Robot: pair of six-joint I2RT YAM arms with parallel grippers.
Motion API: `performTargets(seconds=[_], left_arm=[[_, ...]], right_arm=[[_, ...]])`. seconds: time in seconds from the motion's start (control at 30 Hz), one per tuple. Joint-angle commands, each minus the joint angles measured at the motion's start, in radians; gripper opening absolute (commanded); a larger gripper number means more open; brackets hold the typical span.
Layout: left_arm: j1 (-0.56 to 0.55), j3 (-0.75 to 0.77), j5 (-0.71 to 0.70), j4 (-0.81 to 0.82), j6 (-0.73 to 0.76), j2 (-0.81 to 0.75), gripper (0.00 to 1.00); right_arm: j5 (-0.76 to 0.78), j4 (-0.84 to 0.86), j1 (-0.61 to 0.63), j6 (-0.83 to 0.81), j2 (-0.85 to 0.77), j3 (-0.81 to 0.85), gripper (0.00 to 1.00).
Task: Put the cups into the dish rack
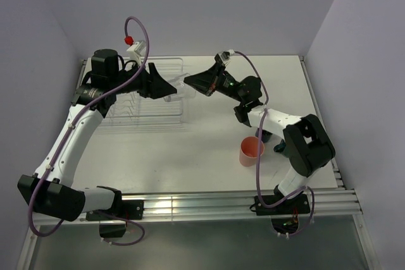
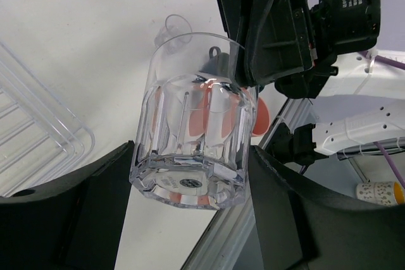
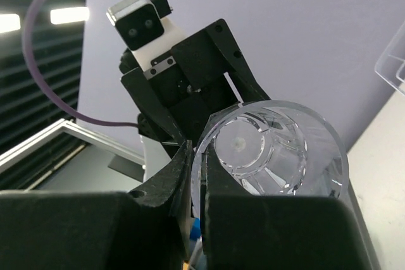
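Note:
A clear glass tumbler hangs in the air between my two grippers, over the right end of the dish rack. My right gripper is shut on the tumbler's rim, one finger inside and one outside. My left gripper has a finger against each side of the tumbler's base. In the top view the left gripper and right gripper face each other. A salmon-pink tumbler stands upright on the table near the right arm. The other cups are not clearly in view.
The rack's wire bars and clear rim show at the left of the left wrist view. A faint clear round outline lies on the table beyond the tumbler. The right arm's elbow stands just to the right of the pink tumbler. A metal rail runs along the near edge.

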Motion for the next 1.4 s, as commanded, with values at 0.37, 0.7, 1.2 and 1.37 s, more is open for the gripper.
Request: performTargets(seconds=[0.37, 0.7, 1.2, 1.37], left_arm=[[0.001, -0.017, -0.04, 0.152, -0.063, -0.023, 0.11], [0.001, 0.029, -0.131, 0.128, -0.077, -0.015, 0.0], [0.041, 0.126, -0.223, 0.014, -0.055, 0.029, 0.0], [0.09, 0.227, -0.383, -0.116, -0.029, 0.086, 0.0]], right_arm=[[0.147, 0.256, 0.024, 0.144, -0.022, -0.078, 0.0], [0.192, 0.081, 0.027, 0.012, -0.117, -0.121, 0.12], [0.419, -0.468, 0.0, -0.324, -0.37, -0.153, 0.59], [0.671, -0.884, -0.005, -0.549, -0.516, -0.089, 0.6]])
